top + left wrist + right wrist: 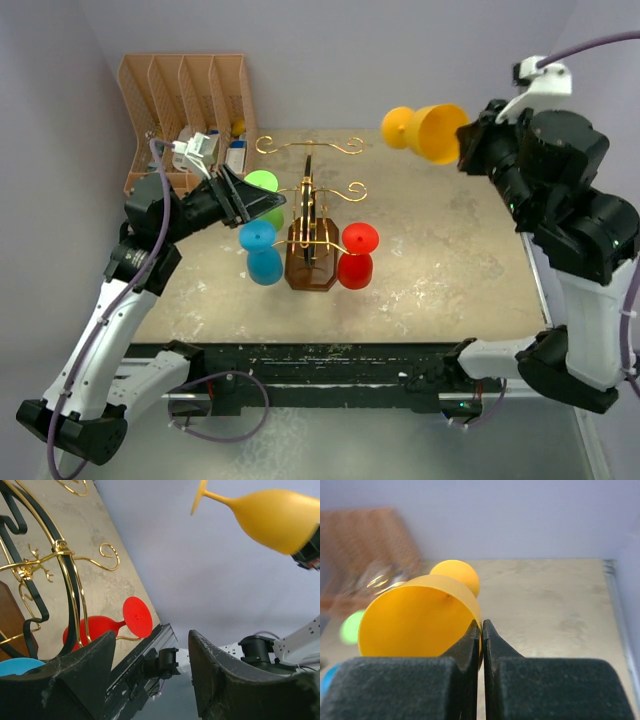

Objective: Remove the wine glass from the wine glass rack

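The wine glass rack (311, 222) stands mid-table, gold wire arms on a dark brown wooden base. A blue glass (262, 252), a red glass (357, 255) and a green glass (264, 190) hang on it. My right gripper (468, 143) is shut on the rim of a yellow wine glass (426, 130) and holds it high in the air, right of the rack, on its side with the foot pointing left. The right wrist view shows the fingers (471, 641) pinching that rim (415, 620). My left gripper (250, 200) is open and empty beside the green glass; the red glass (107, 625) shows past its fingers.
A peach slotted file organiser (185, 110) with small items stands at the back left corner. The table's (450, 260) right edge has a metal rail. Walls close in at the left and back.
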You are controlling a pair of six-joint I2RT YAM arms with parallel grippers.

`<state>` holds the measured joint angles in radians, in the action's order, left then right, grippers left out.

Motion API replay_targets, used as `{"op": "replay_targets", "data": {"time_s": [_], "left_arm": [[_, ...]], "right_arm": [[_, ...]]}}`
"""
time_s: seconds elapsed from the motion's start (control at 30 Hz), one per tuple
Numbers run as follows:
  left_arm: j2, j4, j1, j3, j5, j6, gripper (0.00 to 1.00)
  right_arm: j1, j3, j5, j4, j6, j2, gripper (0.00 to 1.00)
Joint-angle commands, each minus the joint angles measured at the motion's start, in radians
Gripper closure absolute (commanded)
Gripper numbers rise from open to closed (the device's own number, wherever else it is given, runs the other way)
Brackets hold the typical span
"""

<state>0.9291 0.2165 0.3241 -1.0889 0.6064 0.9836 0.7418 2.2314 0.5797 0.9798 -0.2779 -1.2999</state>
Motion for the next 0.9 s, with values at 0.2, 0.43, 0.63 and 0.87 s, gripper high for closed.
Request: {"op": "replay_targets", "data": {"time_s": [0.2, 0.43, 0.63, 0.87], "left_arm": [[-0.090, 0.191, 0.005, -0.140, -0.164, -0.199, 0.37], [-0.105, 0.293, 0.005, -0.154, -0.286, -0.321, 0.37], [-0.083, 0.283, 0.004, -0.102, -0.294, -0.329, 0.37], [-0.090, 0.297, 0.004, -0.083, -0.299, -0.361, 0.37]], "right_arm": [[-0.742, -0.224, -0.499, -0.160, -0.086, -0.205, 1.00], [-0.749, -0.521, -0.466, -0.242, -0.119, -0.159, 1.00], [-0.749, -0.666, -0.459, -0.254, -0.103, -0.172, 1.00], [-0.749, -0.779, -0.439, -0.308, -0.113, -0.169, 1.00]]}}
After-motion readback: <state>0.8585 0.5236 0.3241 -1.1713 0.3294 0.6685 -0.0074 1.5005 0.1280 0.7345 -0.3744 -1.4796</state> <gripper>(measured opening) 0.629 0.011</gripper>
